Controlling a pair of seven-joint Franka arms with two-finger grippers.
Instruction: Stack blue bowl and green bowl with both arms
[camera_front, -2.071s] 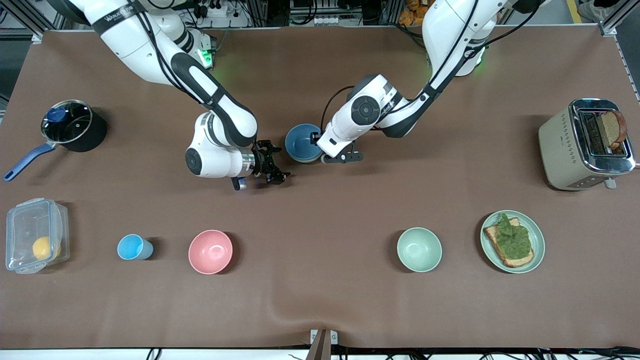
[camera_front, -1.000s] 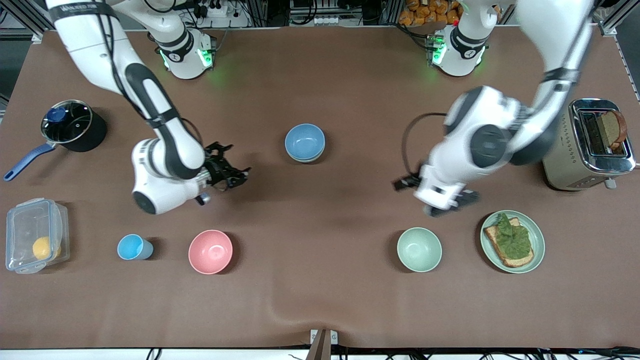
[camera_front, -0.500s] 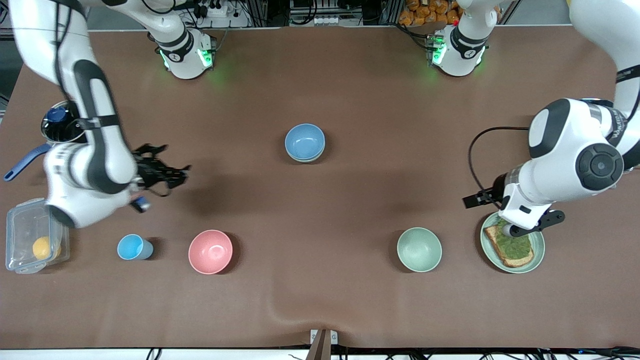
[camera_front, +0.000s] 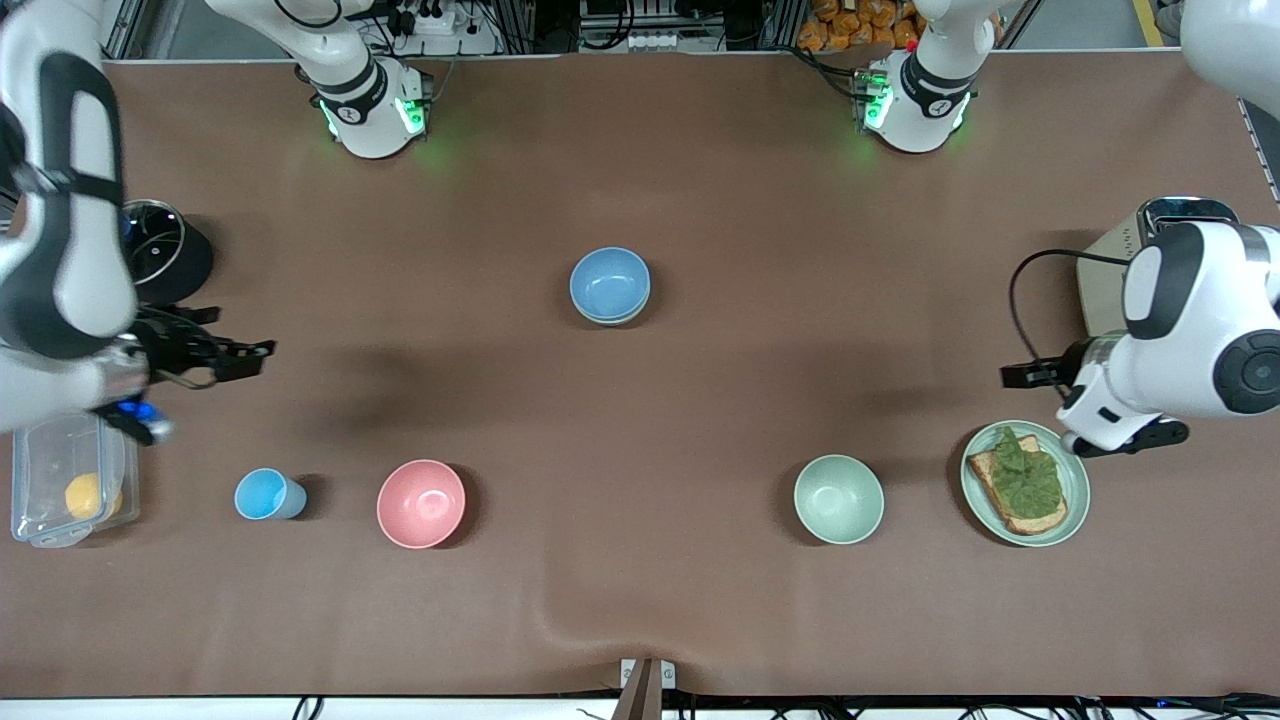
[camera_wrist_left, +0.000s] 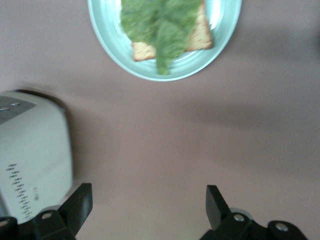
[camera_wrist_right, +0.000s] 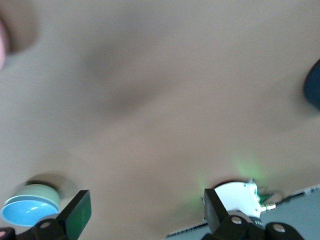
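At the middle of the worktop (camera_front: 700, 620) the blue bowl (camera_front: 610, 281) is sitting nested in the green bowl (camera_front: 603, 319), of which only a thin sage rim is showing under its edge nearest the front camera. From the front view the blue bowl is reading medium blue, matte, round, upright, inside bare.

Right wrist view is giving what the front view is not: the stack side-on, with the green bowl (camera_wrist_right: 34, 191) as a pale green wall rising above the blue bowl (camera_wrist_right: 27, 212)'s rim, plus the right arm's base with its green lamp. Left wrist view is showing the plate with toast (camera_wrist_left: 165, 37) and leaf close up, and the toaster (camera_wrist_left: 30, 150) beside it.

Right gripper (camera_front: 230, 352) is hovering over the worktop at the right arm's end, near the black pot (camera_front: 165, 262), fingers spread apart, nothing between them. Left gripper (camera_front: 1095, 415) is hovering at the left arm's end, between toaster and plate; its fingers (camera_wrist_left: 80, 202) are standing wide apart in the wrist view, holding nothing.

Pink bowl (camera_front: 421, 503), light-blue cup (camera_front: 265, 494) and mint bowl (camera_front: 838, 498) are lying nearer the front camera than the stack, well apart from it
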